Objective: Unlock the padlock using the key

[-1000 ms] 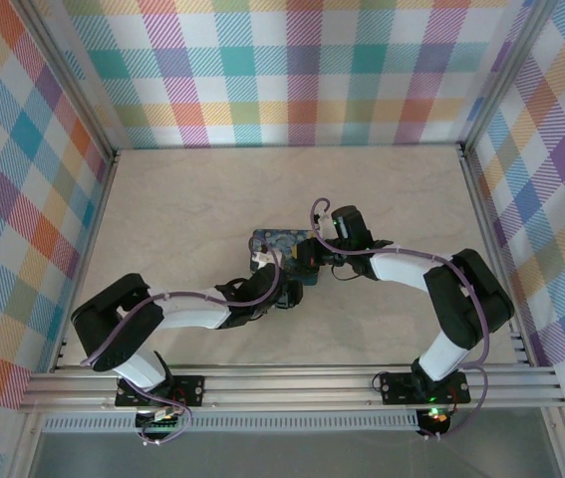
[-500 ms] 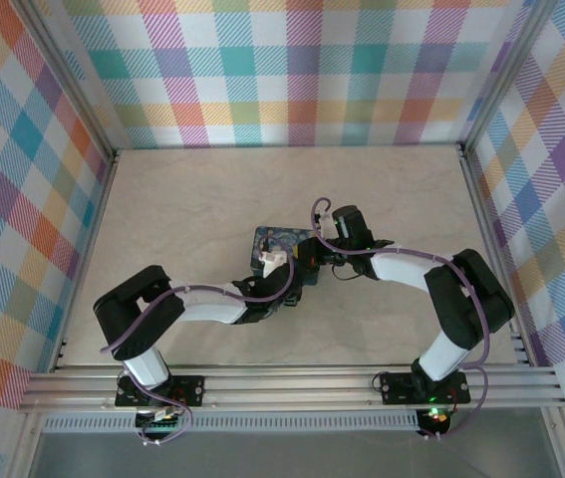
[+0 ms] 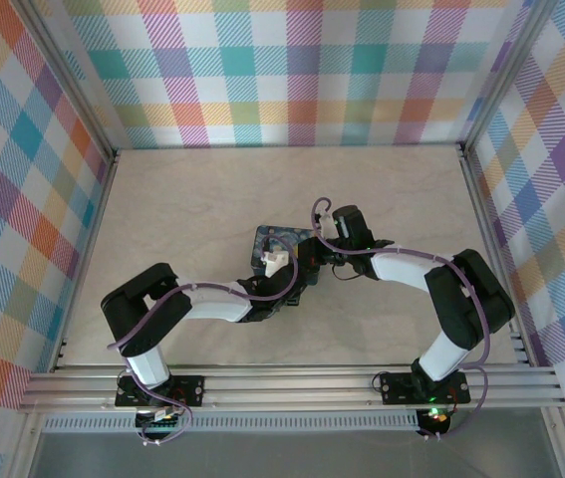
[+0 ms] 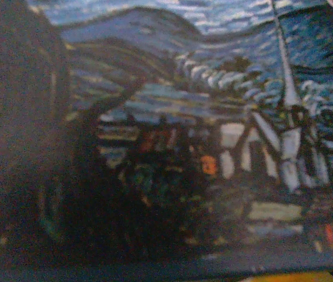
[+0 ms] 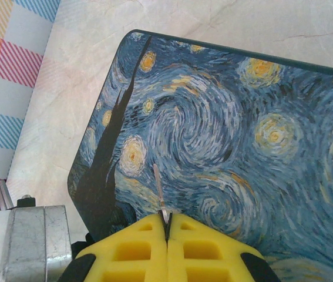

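a: what's new?
b: left hand (image 3: 284, 271) has crept closer over the box (image 5: 242, 147); its grip, cannot tell.
a: the key (image 5: 159, 191)?
b: pinched in the right hand (image 5: 167, 220) above the box, blade out, ready for unlocking.

The left arm (image 3: 207, 304) folds sharply at the elbow and reaches forward and to the right, its pincer (image 3: 276, 263) pointing down; how its jaws stand cannot be made out. The right arm (image 3: 402, 269) bends leftward to meet it. The right pincer (image 5: 167, 221) has its yellow fingers (image 5: 137, 247) pressed together, pinching the key (image 5: 159, 189).
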Controlling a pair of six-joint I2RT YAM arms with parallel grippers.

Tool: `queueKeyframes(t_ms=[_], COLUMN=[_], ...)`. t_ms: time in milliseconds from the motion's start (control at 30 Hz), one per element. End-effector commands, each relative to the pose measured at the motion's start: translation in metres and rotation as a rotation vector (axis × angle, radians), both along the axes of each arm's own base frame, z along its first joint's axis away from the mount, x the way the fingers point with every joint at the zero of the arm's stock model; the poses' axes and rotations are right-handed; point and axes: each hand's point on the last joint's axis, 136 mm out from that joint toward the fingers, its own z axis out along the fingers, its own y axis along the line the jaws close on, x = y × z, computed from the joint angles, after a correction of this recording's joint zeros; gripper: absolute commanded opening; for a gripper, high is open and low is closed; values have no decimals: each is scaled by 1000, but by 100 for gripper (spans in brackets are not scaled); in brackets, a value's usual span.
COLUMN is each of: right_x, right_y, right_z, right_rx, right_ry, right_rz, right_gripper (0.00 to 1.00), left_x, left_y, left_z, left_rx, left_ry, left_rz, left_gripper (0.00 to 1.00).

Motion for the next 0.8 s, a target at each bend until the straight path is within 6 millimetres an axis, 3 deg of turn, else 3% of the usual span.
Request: queueKeyframes(t_ms=[0,467,767], right_x=[-21,-21,-16], right_y=[-18,-17,-14], right_z=[-41,-37,-11], right_rx=[-111,-104,-74], right_ry=[127,124,66], right_rz=[-6,-5,3], right_gripper=[0,0,0], left_x=[5,7,5], left_y=[-3,-2,-3], left_z=[5,4,12], left_rx=[0,18,-7], left_ry=[-23,-22,-25], left_rz=[17,28,29], left_gripper=[41,32,27])
